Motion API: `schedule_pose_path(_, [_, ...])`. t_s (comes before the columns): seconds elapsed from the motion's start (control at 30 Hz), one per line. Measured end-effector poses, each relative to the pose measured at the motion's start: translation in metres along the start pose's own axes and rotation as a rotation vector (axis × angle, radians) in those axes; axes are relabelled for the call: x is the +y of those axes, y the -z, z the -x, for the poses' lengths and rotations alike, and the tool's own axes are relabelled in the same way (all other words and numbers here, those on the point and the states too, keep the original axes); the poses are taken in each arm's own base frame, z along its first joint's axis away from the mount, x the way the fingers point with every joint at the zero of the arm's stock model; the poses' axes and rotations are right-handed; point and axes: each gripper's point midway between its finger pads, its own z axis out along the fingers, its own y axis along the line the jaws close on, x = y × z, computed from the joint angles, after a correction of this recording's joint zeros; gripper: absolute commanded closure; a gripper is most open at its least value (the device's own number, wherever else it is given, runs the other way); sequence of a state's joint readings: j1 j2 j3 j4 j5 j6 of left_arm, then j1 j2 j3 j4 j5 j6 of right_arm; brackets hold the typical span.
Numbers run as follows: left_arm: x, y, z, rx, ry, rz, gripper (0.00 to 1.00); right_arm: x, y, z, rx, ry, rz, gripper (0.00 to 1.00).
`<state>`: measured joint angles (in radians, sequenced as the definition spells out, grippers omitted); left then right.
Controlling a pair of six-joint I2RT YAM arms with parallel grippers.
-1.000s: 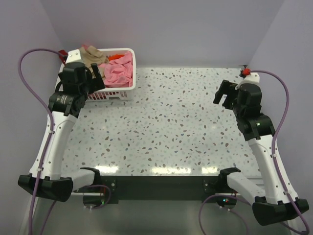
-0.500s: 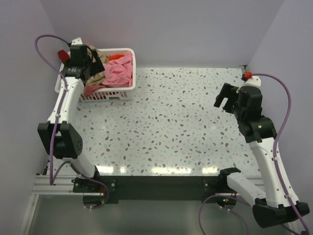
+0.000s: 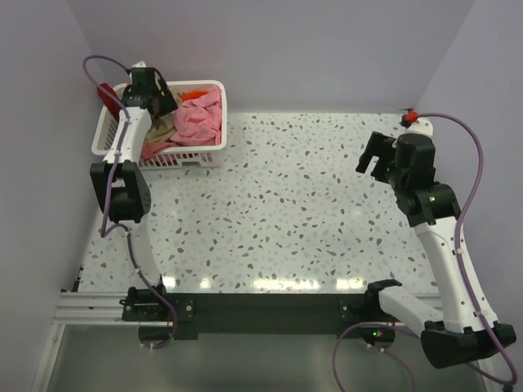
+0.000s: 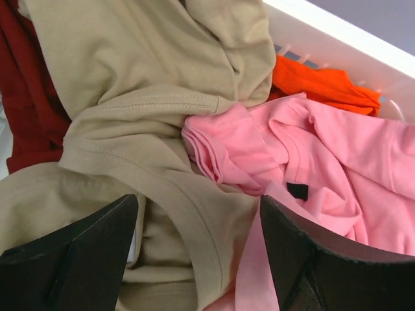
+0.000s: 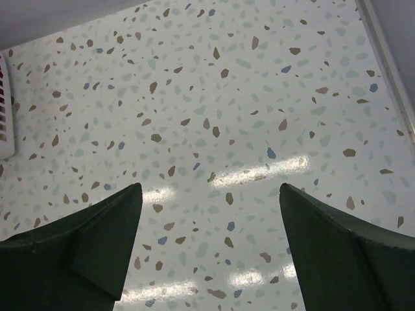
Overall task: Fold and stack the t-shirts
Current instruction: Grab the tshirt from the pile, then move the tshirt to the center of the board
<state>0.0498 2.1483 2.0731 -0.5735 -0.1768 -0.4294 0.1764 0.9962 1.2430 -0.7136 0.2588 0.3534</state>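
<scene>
Surface: a pale speckled table (image 3: 286, 204) fills the middle of the top view, with plain lilac walls (image 3: 270, 49) behind it and on both sides.
Basket: a white slatted basket (image 3: 110, 131) sits on the table at the upper left of the top view, close to the back wall.
T-shirts: all of them lie crumpled in the basket, none folded.
Dark red shirt (image 4: 26, 97): at the left edge of the left wrist view, partly under the tan one.
Tan shirt (image 4: 149, 78): bunched over the left and centre of that view, its stitched hems showing.
Pink shirt (image 4: 324, 155): at the right of that view, touching the tan shirt, with a small dark tag on it.
Orange shirt (image 4: 318, 81): tucked behind the pink one, against the basket's far wall.
Left gripper (image 4: 198, 207): reached out over the basket, jaws spread wide, holding nothing, close above the tan and pink cloth; whether it touches cannot be told.
Right gripper (image 3: 374, 159): at the right of the top view, well apart from the basket, jaws wide apart and holding nothing above bare table.
</scene>
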Motion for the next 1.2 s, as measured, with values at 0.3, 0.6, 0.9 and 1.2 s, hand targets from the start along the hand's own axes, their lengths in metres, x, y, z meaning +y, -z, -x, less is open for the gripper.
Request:
schedule_pose_path(0.3, [0.005, -0.019, -0.023, 0.057, 0.013, 0.032, 0.53, 0.001, -0.013, -0.007, 0.04, 0.019, -0.013, 0.1])
schedule_pose_path(0.6, [0.004, -0.02, -0.037, 0.086, 0.012, 0.037, 1.0, 0.005, -0.021, -0.012, 0.067, 0.025, -0.006, 0.1])
schedule_pose_path(0.9, [-0.016, 0.041, 0.015, -0.008, 0.029, -0.068, 1.0, 0.012, -0.028, -0.009, 0.073, 0.029, 0.019, 0.1])
schedule_pose_path(1.2, [-0.098, 0.261, 0.147, -0.414, 0.001, -0.642, 1.0, 0.022, -0.033, -0.002, 0.066, 0.035, 0.053, 0.1])
